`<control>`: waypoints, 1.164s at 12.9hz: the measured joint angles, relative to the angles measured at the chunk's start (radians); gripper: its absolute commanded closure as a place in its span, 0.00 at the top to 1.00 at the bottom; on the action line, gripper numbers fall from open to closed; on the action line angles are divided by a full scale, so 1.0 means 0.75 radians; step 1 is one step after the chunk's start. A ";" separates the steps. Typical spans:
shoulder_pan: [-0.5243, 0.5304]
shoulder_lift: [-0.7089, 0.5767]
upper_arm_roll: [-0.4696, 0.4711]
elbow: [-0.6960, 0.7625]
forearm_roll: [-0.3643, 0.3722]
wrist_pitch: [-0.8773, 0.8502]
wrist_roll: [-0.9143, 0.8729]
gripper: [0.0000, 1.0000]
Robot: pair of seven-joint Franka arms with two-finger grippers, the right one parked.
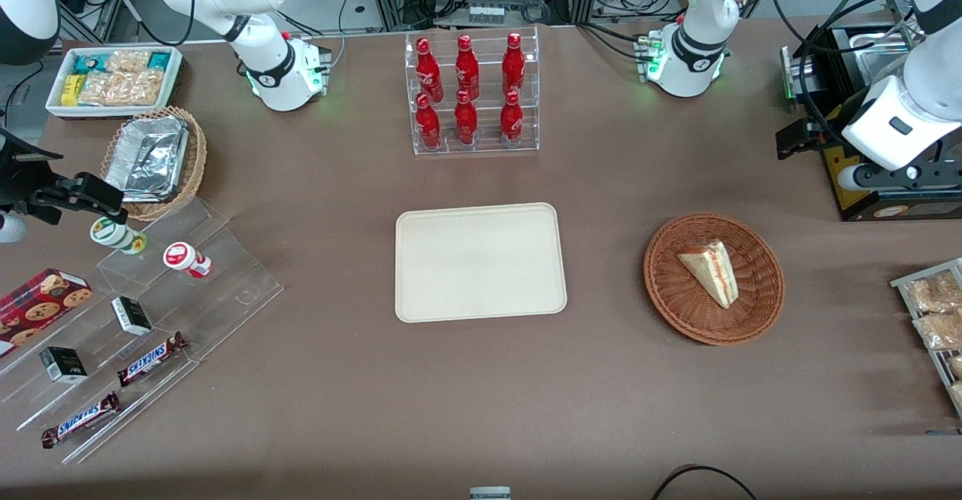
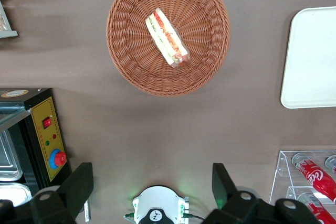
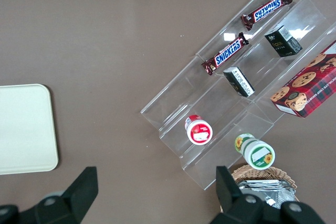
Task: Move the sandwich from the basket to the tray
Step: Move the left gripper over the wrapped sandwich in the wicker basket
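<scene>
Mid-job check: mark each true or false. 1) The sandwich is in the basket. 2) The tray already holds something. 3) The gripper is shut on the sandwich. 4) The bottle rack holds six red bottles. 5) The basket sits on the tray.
1) True: the sandwich lies in the basket.
2) False: the tray is bare.
3) False: the gripper is open, held high above the table, apart from the sandwich.
4) True: six red bottles stand in the rack.
5) False: the basket sits on the table beside the tray, toward the working arm's end.
</scene>
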 measured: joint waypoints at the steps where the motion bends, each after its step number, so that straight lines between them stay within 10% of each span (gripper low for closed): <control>1: -0.001 0.000 0.000 0.001 -0.002 0.005 0.000 1.00; 15: -0.011 0.032 0.005 -0.372 -0.003 0.483 0.001 1.00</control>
